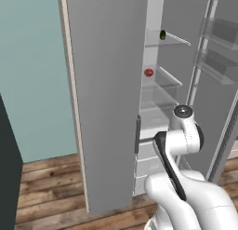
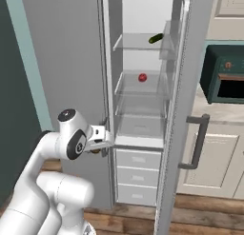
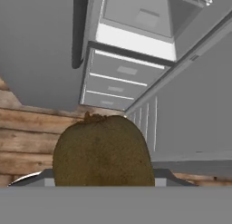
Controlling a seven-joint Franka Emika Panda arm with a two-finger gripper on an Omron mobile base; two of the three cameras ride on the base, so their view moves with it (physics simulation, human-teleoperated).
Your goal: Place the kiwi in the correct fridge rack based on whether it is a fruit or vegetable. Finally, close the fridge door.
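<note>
While the kiwi [image 3: 103,150] sits pinched between the fingers, it takes up the lower middle of the hand view, brown and fuzzy, with its stem end up. Judged from its look: light, firm-skinned but soft under pressure, so a squeeze across its middle is best, and gentle enough not to bruise it; the fuzz should keep it from slipping. In the right base view the gripper [image 2: 100,142] is at centre left, just outside the open fridge, level with the lowest glass shelf [image 2: 138,126] and above the drawers [image 2: 137,177]. Inside, a red fruit [image 2: 142,77] (tomato or apple, too small to tell) rests on the middle shelf, and a dark green vegetable [image 2: 155,38] lies on the top shelf. By that sorting, the kiwi likely belongs beside the red one. Only the right fridge door stands open: the left door [image 1: 104,98] fills the middle of the left base view, the right door [image 2: 183,110] carries a dark handle [image 2: 198,141]. Wooden floor [image 3: 27,128] below; a counter [image 2: 224,112] with an oven [image 2: 224,74] at right.
</note>
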